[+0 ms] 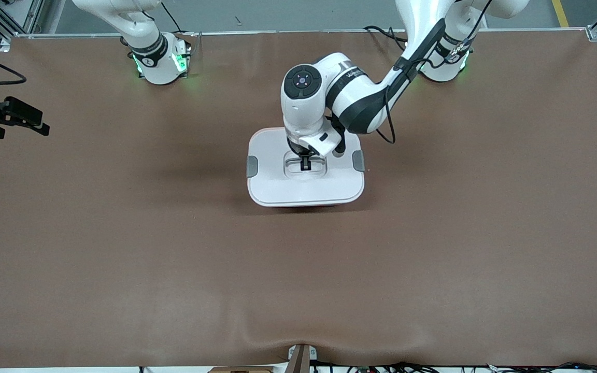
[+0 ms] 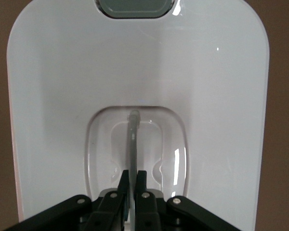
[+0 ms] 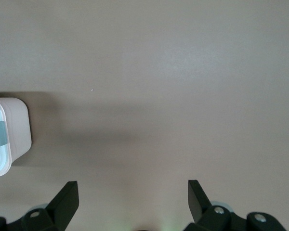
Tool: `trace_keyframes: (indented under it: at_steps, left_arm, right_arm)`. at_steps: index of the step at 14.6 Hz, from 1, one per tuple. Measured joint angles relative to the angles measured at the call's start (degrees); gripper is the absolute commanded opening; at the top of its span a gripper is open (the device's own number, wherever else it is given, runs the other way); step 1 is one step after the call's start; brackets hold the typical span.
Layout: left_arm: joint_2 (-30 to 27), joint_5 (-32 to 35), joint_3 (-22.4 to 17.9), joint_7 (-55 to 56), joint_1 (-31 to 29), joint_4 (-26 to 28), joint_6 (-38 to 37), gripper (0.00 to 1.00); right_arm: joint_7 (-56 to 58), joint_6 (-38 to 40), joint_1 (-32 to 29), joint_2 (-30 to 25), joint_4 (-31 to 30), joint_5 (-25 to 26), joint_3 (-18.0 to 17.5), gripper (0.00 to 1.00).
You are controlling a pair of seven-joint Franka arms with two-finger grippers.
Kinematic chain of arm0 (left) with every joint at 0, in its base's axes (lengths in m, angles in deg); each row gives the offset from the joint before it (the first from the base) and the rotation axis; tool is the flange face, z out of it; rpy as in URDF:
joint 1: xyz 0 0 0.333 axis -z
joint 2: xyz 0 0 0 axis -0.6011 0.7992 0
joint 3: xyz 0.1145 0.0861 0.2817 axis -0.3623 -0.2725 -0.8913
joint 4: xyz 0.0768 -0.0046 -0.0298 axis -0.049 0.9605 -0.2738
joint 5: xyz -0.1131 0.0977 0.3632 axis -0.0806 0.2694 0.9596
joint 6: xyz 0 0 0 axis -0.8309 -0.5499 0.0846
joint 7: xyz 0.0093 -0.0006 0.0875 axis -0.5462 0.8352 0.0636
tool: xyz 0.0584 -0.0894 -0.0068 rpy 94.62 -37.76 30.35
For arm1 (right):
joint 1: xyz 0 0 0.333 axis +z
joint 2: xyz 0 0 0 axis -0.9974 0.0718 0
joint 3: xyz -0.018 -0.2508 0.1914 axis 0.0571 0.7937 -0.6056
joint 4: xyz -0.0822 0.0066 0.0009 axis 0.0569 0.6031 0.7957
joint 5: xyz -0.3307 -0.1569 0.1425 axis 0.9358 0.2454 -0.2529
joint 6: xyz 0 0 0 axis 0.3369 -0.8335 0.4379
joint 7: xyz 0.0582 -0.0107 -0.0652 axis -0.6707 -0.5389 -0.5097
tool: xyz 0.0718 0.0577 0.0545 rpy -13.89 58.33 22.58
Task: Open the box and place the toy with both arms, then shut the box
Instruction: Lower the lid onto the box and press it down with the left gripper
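With the box (image 1: 306, 181) mid-table and no toy visible, our left gripper (image 2: 132, 185) pinches the lid's handle (image 2: 133, 144), so we should set the lid down on the box and let go, while the right gripper (image 3: 133, 192) waits spread over bare table beside the box.

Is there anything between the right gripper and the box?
No. In the right wrist view, only bare brown table lies between the open right gripper and the box; no toy shows.

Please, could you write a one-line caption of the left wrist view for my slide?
Left gripper, jaws shut on the upright handle in the recess of the box's white lid.
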Motion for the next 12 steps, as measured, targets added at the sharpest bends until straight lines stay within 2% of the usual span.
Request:
trace_keyframes:
  at_steps: [12]
  left_arm:
    - [0.13, 1.07, -0.13, 3.05, 1.56, 0.11, 0.01, 0.00]
  right_arm:
    - [0.16, -1.53, 0.92, 1.07, 0.00, 0.34, -0.77, 1.00]
